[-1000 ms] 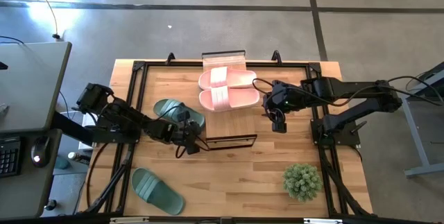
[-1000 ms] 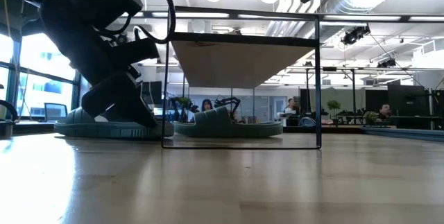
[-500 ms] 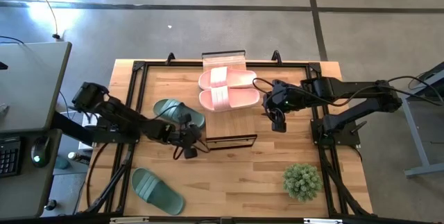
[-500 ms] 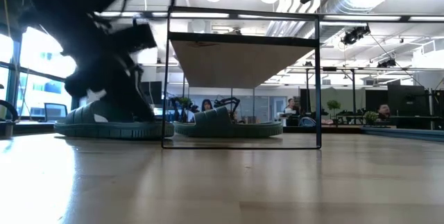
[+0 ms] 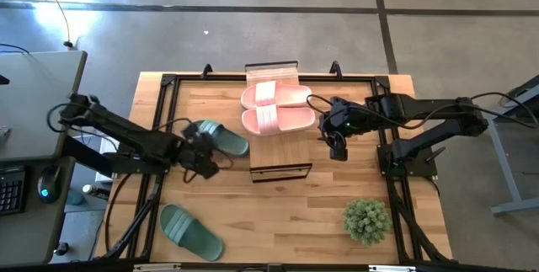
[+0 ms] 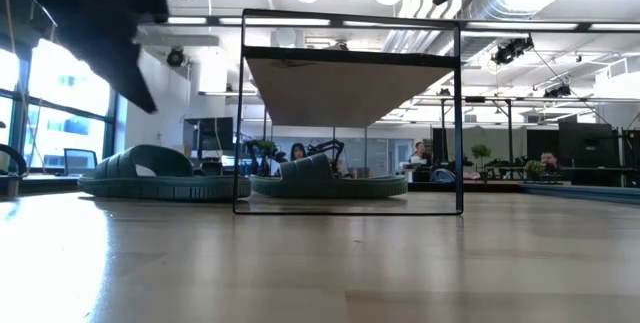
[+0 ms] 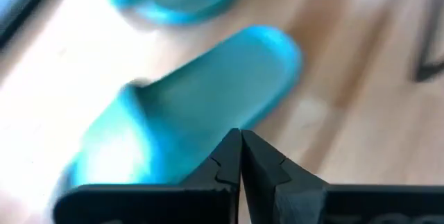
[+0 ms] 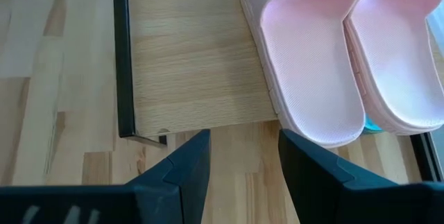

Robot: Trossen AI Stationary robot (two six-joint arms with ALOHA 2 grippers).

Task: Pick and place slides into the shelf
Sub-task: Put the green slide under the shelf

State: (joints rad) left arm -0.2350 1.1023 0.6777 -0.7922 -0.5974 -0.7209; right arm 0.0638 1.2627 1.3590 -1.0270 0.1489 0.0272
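Two pale pink slides (image 5: 276, 96) (image 5: 279, 120) lie sole-down side by side on the shelf's plank top (image 5: 274, 141). One sage-green slide (image 5: 222, 137) rests flat on the table just left of the shelf (image 6: 350, 113). Another green slide (image 6: 325, 178) lies near the near-left corner. My left gripper (image 5: 202, 159) hovers shut, raised above the table beside the left green slide (image 7: 194, 106). My right gripper (image 8: 239, 158) hangs open at the shelf's right side, near the pink slides (image 8: 312, 64).
A small green potted plant (image 5: 366, 220) stands near the near-right corner. A black metal frame (image 5: 164, 120) runs around the tabletop. Bare wood lies between the shelf and the table's near edge.
My left gripper has risen off the table beside the shelf's near-left corner and drawn back toward the table's left edge. The green slide left of the shelf stays where it was on the table.
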